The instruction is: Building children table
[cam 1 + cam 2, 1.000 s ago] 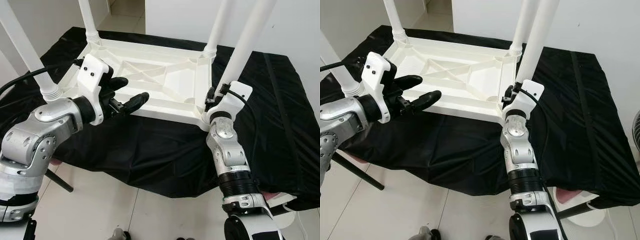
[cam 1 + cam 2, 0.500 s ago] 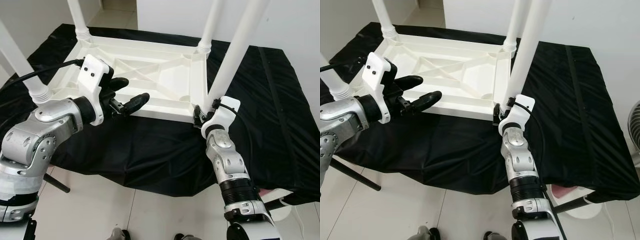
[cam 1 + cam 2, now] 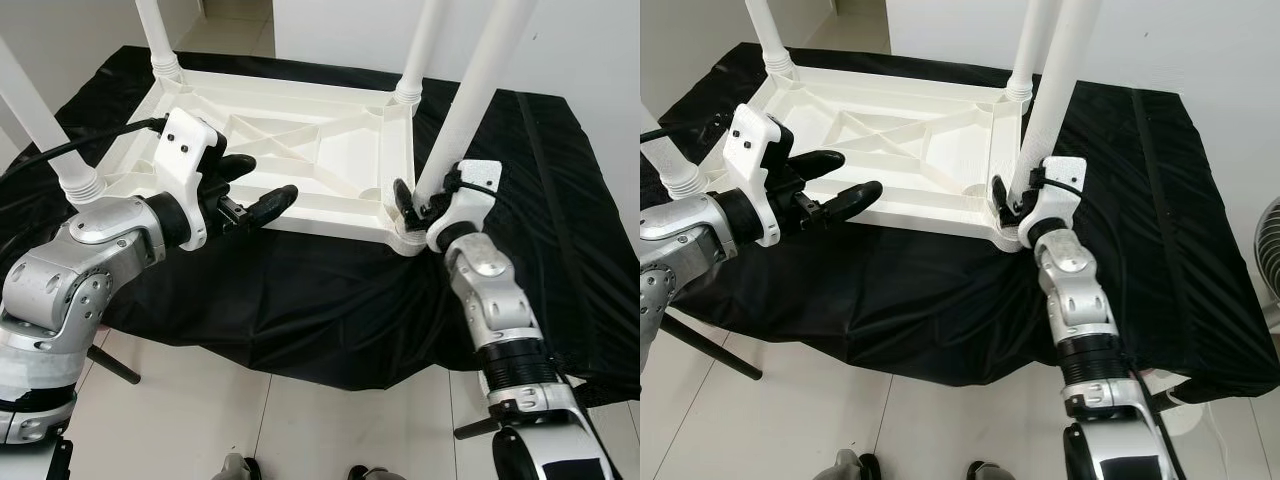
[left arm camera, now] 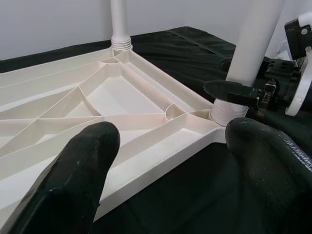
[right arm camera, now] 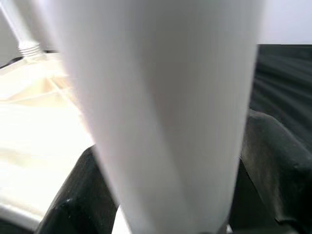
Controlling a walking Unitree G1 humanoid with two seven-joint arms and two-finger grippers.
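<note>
An upturned white plastic children's table (image 3: 300, 160) lies on a black cloth (image 3: 330, 300). The right gripper (image 3: 420, 207) is open around its near-right leg (image 3: 470, 110) low down; the left gripper (image 3: 258, 192), fingers apart, hovers over the near edge. Light, stiff, smooth plastic, likely best held near the sockets.

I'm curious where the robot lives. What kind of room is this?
Probably a plain room in a home: white floor tiles, bare white walls, and an upside-down children's table on a black cloth.

Upturned table (image 3: 290, 150) on cloth (image 3: 300, 300), legs up
</note>
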